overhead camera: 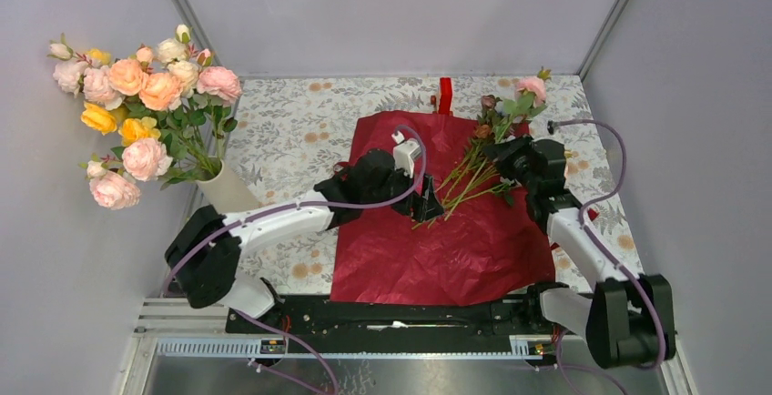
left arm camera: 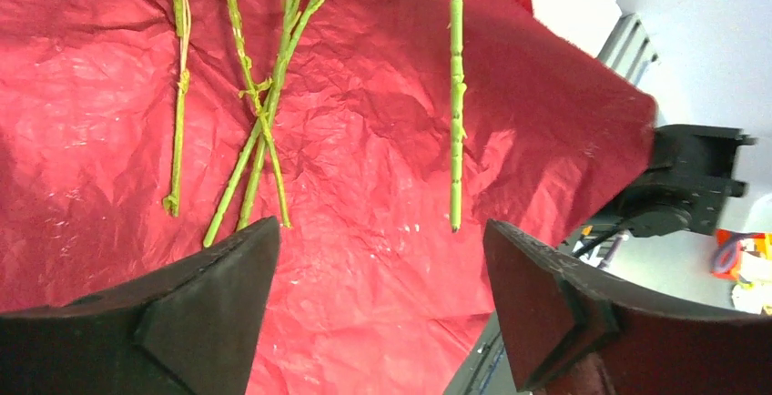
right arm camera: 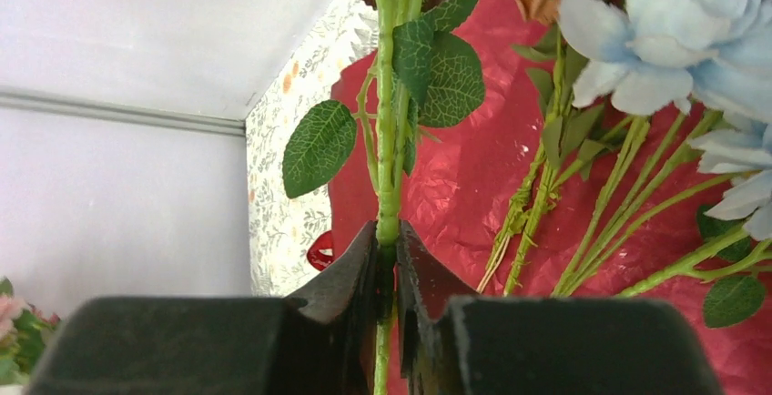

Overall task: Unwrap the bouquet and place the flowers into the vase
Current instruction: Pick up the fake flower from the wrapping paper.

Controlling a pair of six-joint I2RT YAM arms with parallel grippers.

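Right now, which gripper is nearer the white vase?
Left. The left gripper hovers open over the red paper, mid-table, right of the vase; the right gripper grips a flower stem farther right.

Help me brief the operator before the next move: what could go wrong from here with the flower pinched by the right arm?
1. The right fingers pinch one thin stem between their tips; it could pivot or slip when lifted.
2. The neighbouring flowers lie close beside it; leaves may snag and drag them along.
3. The vase stands far left, already crowded with big roses, so insertion may be awkward.
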